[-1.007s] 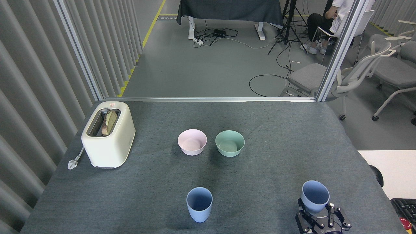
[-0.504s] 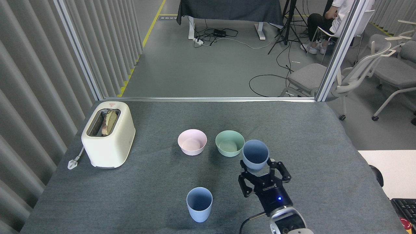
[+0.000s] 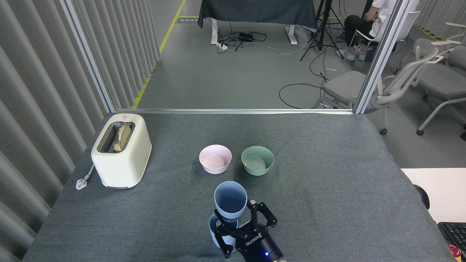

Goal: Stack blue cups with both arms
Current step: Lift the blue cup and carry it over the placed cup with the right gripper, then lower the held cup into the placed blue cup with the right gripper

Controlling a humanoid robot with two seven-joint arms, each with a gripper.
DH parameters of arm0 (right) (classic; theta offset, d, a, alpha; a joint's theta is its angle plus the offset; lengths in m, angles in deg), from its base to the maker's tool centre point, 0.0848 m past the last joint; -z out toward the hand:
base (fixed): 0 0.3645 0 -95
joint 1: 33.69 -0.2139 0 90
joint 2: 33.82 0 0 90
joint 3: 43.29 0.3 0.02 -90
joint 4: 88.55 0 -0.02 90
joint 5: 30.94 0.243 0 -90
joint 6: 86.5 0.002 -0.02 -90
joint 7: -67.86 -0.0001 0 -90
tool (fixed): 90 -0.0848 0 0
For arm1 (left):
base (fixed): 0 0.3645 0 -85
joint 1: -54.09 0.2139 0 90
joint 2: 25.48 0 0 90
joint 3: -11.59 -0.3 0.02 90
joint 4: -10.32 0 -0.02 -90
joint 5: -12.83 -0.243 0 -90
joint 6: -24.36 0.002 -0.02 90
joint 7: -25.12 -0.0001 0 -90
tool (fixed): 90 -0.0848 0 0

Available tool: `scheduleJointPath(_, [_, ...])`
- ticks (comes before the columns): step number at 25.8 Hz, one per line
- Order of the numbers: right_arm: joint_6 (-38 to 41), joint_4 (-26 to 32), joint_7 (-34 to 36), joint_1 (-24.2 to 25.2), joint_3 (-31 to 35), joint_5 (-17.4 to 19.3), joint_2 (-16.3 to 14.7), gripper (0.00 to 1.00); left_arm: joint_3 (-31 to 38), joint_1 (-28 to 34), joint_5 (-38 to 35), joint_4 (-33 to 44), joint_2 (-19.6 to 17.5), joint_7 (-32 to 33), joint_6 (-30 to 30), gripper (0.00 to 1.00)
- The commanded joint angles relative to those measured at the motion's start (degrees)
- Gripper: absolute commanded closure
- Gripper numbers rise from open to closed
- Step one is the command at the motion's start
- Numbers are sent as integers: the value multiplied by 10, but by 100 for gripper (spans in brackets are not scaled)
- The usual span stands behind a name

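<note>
While the right arm's black two-finger gripper [image 3: 238, 225] carried one matte pale-blue plastic tumbler [image 3: 230, 200] over the grey cloth-covered table [image 3: 327, 174], its fingers [image 3: 263, 215] were pinching the tumbler's lower wall from either side. The held tumbler was upright, mouth up, and appeared to hang directly above the second pale-blue tumbler [image 3: 218, 234], which stood on the table near the front edge and was largely hidden behind the gripper. Whether the two touched could not be told. The step in hand appeared to be the nesting: it would be done well by centring the narrow base over the lower rim, keeping the held tumbler vertical, lowering it straight down, and spreading the fingers only once it had seated. A tilted or off-centre descent could tip the light lower tumbler. The left gripper was out of view. The pink bowl [image 3: 215, 158] and green bowl [image 3: 257, 160] stood side by side farther back, well clear.
</note>
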Motion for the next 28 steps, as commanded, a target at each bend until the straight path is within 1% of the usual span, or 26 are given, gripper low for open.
scheduleJointPath(1, [0, 3, 0, 13, -21, -14, 25, 33, 0, 0, 0, 0, -1, 1, 0, 0])
scheduleJointPath(4, [0, 1, 0, 12, -21, -16, 32, 33, 1, 0, 0, -1, 0, 0, 0, 0])
scheduleJointPath(14, [-2, 0, 1, 20, -11, -13, 21, 32, 1, 0, 0, -4, 0, 0, 0, 0])
scheduleJointPath(25, [-3, -39, 6, 16, 16, -10, 21, 31, 2, 0, 0, -4, 0, -1, 0, 0])
scheduleJointPath(28, [-2, -42, 7, 16, 18, -9, 20, 31, 3, 0, 1, -4, -1, -1, 0, 0])
